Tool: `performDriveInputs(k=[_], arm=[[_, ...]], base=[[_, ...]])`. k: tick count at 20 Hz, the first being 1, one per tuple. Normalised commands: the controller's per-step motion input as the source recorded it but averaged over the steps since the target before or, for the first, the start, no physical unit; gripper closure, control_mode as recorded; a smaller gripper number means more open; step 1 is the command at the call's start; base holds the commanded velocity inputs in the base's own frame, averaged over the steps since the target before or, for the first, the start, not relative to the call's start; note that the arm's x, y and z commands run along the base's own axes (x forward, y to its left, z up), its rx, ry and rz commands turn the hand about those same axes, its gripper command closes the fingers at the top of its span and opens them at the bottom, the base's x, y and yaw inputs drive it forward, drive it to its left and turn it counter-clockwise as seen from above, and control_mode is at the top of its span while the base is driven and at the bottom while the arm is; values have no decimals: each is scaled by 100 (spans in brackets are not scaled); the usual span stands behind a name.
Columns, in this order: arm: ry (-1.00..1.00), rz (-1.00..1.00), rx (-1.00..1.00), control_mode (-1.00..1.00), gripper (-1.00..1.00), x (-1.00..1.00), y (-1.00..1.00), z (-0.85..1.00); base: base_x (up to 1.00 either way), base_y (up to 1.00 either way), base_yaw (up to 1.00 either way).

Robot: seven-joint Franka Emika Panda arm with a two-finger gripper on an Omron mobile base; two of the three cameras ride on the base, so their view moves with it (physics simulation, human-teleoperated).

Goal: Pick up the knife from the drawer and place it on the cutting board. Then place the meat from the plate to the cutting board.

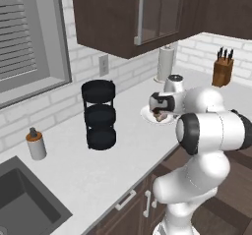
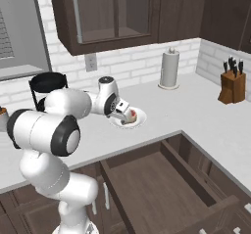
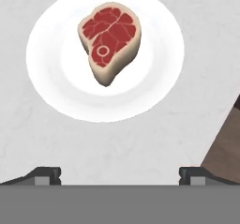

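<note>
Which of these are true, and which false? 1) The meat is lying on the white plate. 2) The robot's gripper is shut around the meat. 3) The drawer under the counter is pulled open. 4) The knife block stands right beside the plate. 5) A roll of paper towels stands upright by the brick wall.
1) True: the meat lies on the plate.
2) False: the gripper is open and hangs above the plate, holding nothing.
3) True: the drawer stands open below the counter.
4) False: the knife block stands far off along the counter, near the corner.
5) True: the paper towel roll stands upright by the wall.
</note>
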Motion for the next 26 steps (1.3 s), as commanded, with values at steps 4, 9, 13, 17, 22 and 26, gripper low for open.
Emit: performDriveInputs(k=[4, 9, 13, 17, 22, 26], arm=[[2, 0, 0, -100, -100, 33, -1, -27], [2, 0, 0, -100, -100, 35, -7, -19], [4, 0, 0, -100, -100, 36, -14, -13], [4, 0, 0, -100, -100, 42, -5, -17], [1, 0, 0, -100, -100, 35, 0, -14], [4, 0, 0, -100, -100, 33, -1, -21]], base=[[0, 0, 0], [0, 0, 0], [0, 0, 0], [0, 0, 0], [0, 0, 0], [0, 0, 0]])
